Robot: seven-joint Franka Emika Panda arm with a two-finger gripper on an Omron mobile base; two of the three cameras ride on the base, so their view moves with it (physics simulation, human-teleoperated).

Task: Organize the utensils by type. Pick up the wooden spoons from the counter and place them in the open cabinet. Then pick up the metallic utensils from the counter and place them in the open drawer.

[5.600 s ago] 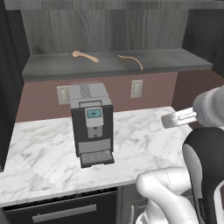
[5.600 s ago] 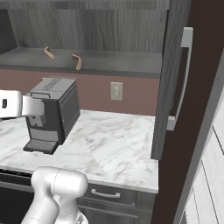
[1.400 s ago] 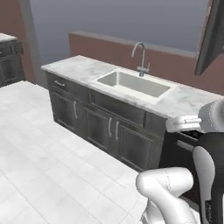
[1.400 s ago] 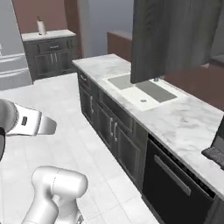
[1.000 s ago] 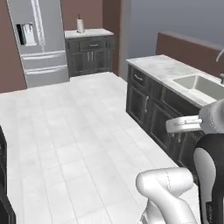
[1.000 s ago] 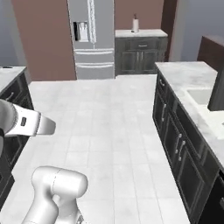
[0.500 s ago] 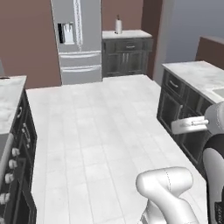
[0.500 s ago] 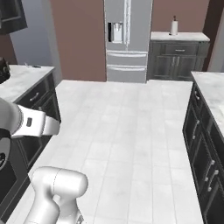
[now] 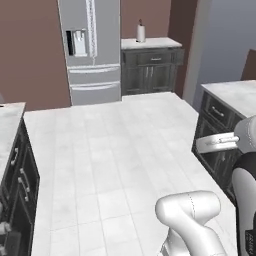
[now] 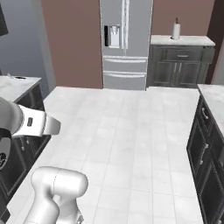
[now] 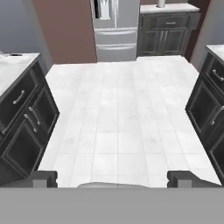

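My gripper [image 11: 113,178] stands open with nothing between its fingers; one dark fingertip [image 11: 43,177] shows at each lower corner of the hand view. It hangs over bare white floor, between two runs of white marble counter [image 11: 13,65]. The arm's white hand [image 9: 216,142] points left in the left base view and shows as the hand [image 10: 39,122] pointing right in the right base view. A slim dark thing [image 10: 18,78] lies on the left counter, too small to name. The wooden spoons, the metallic utensils, the open cabinet and the open drawer are out of view.
A steel fridge [image 10: 126,41] stands at the far wall, with dark cabinets beside it and a paper towel roll [image 10: 176,30] on top. Dark cabinet fronts [image 11: 26,118] line the left; another counter [image 9: 235,95] lines the right. The white tiled floor [image 9: 115,150] lies between.
The whole picture has swung as the base turns: the coffee machine is gone, the sink counter is at the right edge, and the fridge has come to the middle. The gripper stays open on the arm.
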